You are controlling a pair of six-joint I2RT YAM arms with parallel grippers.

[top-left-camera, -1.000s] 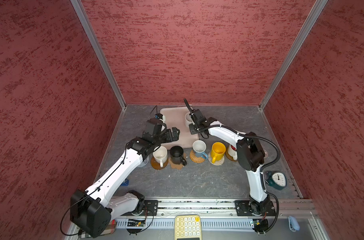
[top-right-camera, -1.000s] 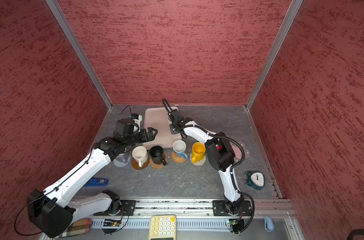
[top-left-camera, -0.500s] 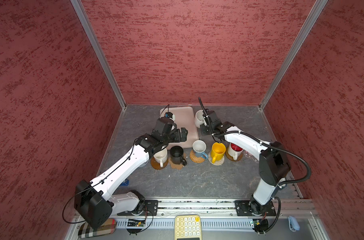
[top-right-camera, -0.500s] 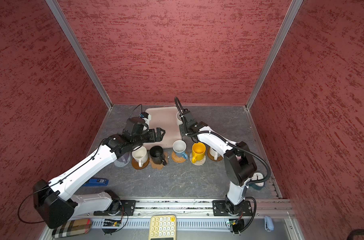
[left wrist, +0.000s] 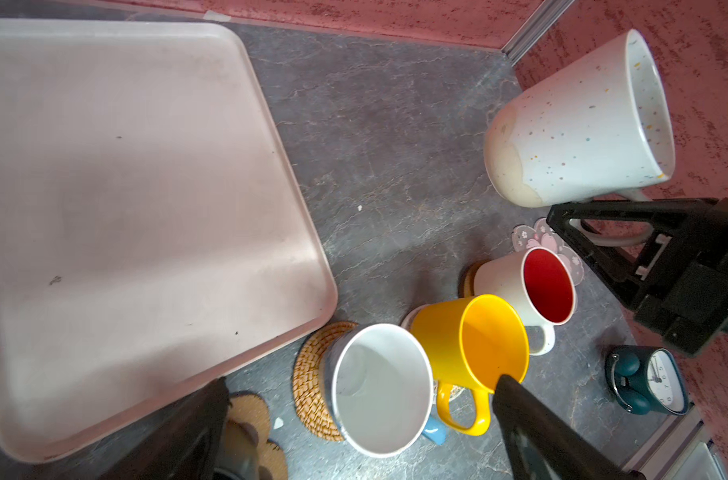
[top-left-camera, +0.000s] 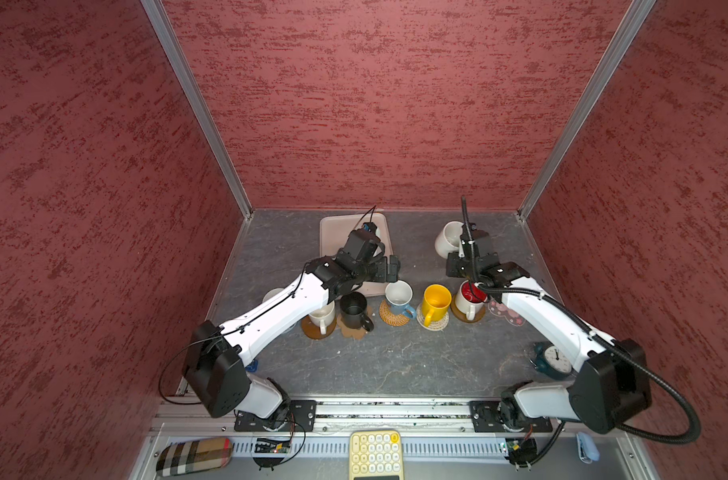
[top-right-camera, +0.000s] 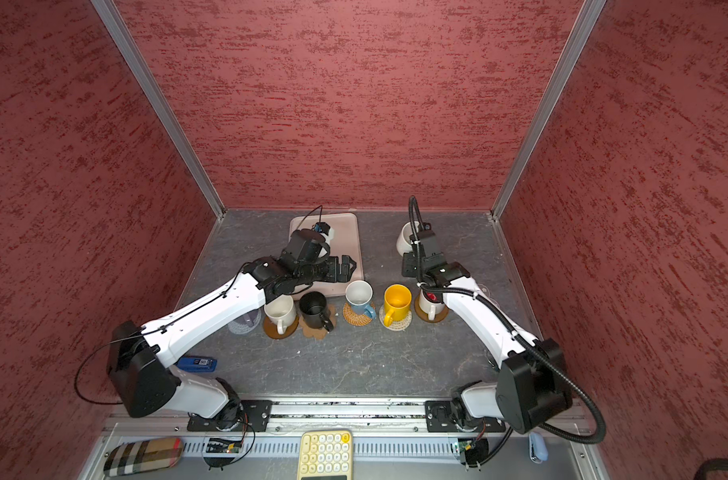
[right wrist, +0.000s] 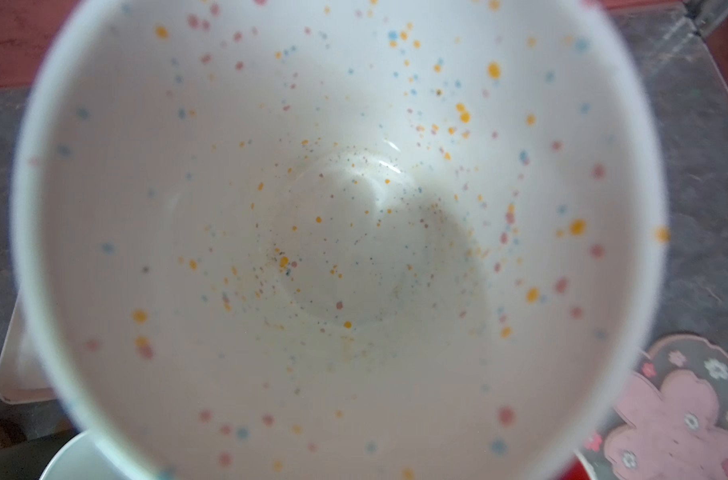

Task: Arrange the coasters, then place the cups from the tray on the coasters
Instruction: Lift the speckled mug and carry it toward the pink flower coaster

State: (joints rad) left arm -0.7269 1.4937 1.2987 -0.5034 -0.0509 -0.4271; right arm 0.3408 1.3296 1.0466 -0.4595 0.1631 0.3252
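**Item:** speckled mug [left wrist: 578,120]
**Location:** lifted off the surface at the back right, well apart from the bare tray [left wrist: 104,166].
**Grip:** your right hand [top-left-camera: 454,262] pinches the loop handle alone. The body hangs out to one side and appears tilted.
**Make:** glossy white ceramic flecked orange, blue and pink. The wall tapers, and there is a dull tan patch at the base.

**Likely destination:** the pink flower coaster [right wrist: 678,411]. It is thin, lobed and printed with small blossoms. It lies bare at the right end of the row, just beside the red-lined mug [left wrist: 532,286].

**Left hand** [top-left-camera: 391,269]: spread wide and empty, above the tray's near edge.

**Row already seated:**
- white mug [top-left-camera: 322,318] on an amber disc
- black mug [top-left-camera: 354,309] on a brown paw mat
- blue mug [top-left-camera: 398,295] on coiled tan rattan [left wrist: 312,386]
- yellow mug [top-left-camera: 435,301] on a whitish weave
- the red-lined mug on a second amber disc

The row's left end is hidden behind your left arm.

**Hazards, as judged:**
- Slick glaze held by one narrow loop may let the mug swing or slip as you carry it.
- A tilted base would touch down on its edge and rock.
- The red-lined mug stands close enough to be knocked as you lower.
- The thin flower mat could skid on the smooth stone-look surface, or the mug could land half off a lobe.
- Your right forearm covers part of the mat in both top views, so centring is hard to check.
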